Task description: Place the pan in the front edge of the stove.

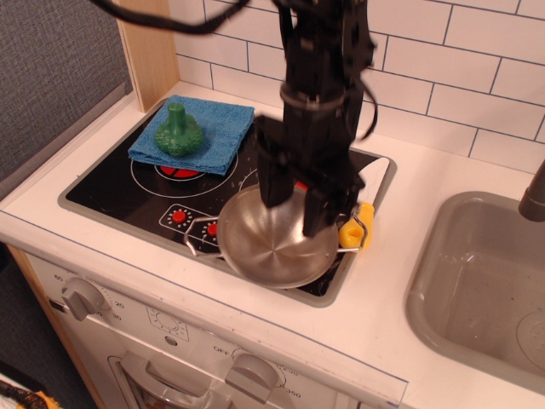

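Note:
The shiny steel pan (274, 243) lies flat and upright on the black stove (115, 194), at its front right edge, with its rim reaching the grey border. Its wire loop handles stick out left and right. My gripper (295, 200) hangs just over the pan's far rim. Its two dark fingers (272, 177) stand apart with a gap between them, open and holding nothing. The arm hides most of the right burner.
A blue cloth (213, 128) with a green toy vegetable (178, 129) covers the back left burner. A yellow-handled white knife (358, 223) lies to the right of the pan. A grey sink (477, 281) is further right. Oven knobs (81, 296) sit below the front edge.

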Robot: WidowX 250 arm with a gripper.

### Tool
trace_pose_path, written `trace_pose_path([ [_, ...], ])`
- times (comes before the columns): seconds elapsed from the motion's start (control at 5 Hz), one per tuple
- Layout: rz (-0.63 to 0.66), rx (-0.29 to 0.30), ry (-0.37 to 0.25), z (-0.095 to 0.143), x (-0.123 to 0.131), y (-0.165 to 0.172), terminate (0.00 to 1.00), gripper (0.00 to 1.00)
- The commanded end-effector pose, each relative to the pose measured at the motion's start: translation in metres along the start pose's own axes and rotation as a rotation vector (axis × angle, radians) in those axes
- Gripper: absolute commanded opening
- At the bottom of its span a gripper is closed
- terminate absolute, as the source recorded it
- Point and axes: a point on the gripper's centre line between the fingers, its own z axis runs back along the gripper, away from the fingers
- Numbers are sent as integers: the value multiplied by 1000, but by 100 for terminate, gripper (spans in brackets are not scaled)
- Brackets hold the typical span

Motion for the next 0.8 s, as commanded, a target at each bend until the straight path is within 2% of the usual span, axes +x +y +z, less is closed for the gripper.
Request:
trace_pose_path([
  [0.0, 173, 82, -127, 48, 1, 29, 0, 100],
  [0.2, 227, 86, -143, 55, 7, 36, 0, 100],
  [0.4, 249, 88, -103, 54, 15, 44, 0, 100],
  [0.6, 249, 88, -103, 54, 15, 44, 0, 100],
])
